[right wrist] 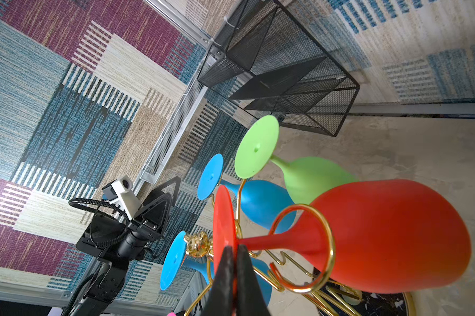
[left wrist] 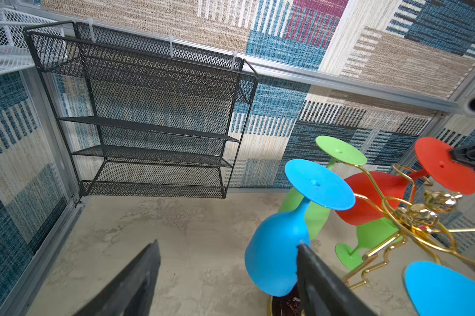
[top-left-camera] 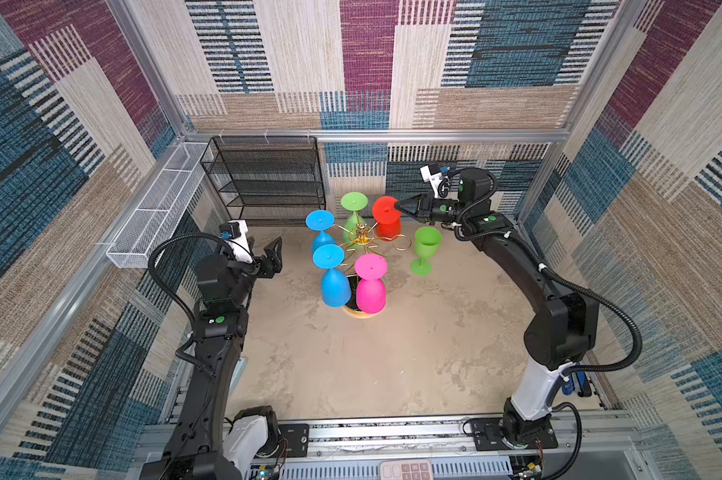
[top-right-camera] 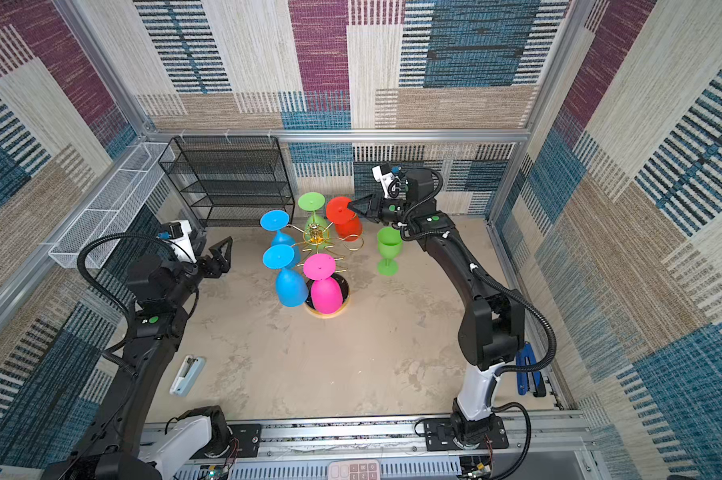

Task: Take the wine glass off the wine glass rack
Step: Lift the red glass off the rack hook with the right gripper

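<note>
1. Patchwork carpet walls box in a beige table (top-left-camera: 392, 353).
2. A black mesh shelf (top-left-camera: 268, 183) stands against the back wall. A white basket (top-left-camera: 155, 208) runs along the left wall.
3. The rack (top-left-camera: 361, 237) stands mid-table, in front of the shelf.
4. Hanging bowl-down from it are two blue glasses (top-left-camera: 335, 286), a pink glass (top-left-camera: 371, 293) and a hung green glass (top-left-camera: 353, 226).
5. The red glass (top-left-camera: 387, 216) hangs at the rack's back right, with its stem through a gold ring (right wrist: 302, 207).
6. A loose green glass (top-left-camera: 425, 249) stands upright on the table just right of the rack, not touching it.
7. The right gripper (top-left-camera: 399, 205) has its jaws pinched together on the rim of the red glass's foot.
8. The left gripper (top-left-camera: 274, 253) hangs left of the rack, jaws wide and holding nothing, clear of the blue glasses.
</note>
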